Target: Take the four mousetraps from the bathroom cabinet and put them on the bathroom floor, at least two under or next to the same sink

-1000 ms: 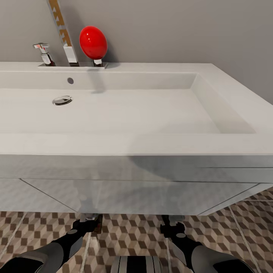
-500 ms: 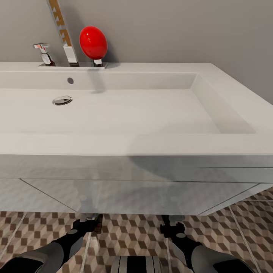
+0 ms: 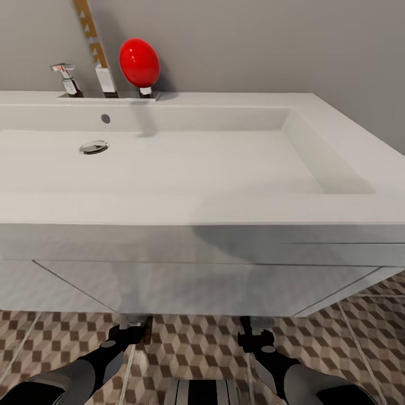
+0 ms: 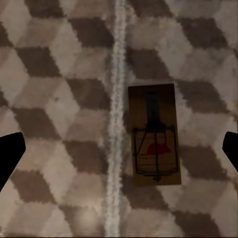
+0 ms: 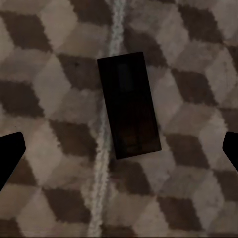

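Slightly shifted view, sink [image 3: 185, 163] higher in frame, arms unmoved

White sink [image 3: 337, 163], red egg-shaped ornament [image 3: 139, 62], brown-beige-cream cube-patterned floor [image 3: 197, 349], dark-brown mousetrap [image 4: 153, 135].

Head over sink [image 3: 169, 163]; wrists floorward [image 4: 59, 99].

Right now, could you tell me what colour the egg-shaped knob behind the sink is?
Glossy red knob, clearest in the head view.
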{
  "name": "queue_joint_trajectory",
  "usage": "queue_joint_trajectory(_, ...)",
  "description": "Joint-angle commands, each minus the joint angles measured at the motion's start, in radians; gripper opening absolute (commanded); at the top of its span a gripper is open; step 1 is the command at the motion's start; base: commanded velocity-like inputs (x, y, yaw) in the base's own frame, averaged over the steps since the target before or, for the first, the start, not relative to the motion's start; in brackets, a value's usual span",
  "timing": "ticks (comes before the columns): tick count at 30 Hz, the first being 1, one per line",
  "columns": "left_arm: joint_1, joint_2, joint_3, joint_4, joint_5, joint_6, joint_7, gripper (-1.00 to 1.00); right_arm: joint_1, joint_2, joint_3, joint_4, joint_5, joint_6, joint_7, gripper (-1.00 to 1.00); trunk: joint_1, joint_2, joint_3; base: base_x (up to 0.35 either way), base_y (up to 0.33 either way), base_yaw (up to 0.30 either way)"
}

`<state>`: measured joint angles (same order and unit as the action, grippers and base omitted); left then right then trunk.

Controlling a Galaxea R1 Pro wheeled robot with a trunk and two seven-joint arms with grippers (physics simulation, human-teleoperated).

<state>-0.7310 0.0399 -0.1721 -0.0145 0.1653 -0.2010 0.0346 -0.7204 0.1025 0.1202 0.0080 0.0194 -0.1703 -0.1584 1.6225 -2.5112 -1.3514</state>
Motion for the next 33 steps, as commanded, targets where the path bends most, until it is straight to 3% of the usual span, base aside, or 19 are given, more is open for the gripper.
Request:
queue_joint_trajectory(1,0.0,0.0,-0.009,0.0,0.009,-0.003,0.002,1.0,-0.001,0.0,0.007,0.001,0.002,-0.001,-0.006,1.0,0.0,0.0,-0.001,-0.184,0.0,0.0)
queue_joint_trajectory(33,-0.001,0.0,-0.008,0.001,0.01,-0.003,0.004,1.0,-0.001,0.0,0.007,0.001,0.002,-0.003,-0.006,1.0,0.0,0.0,-0.001,-0.324,0.0,0.0)
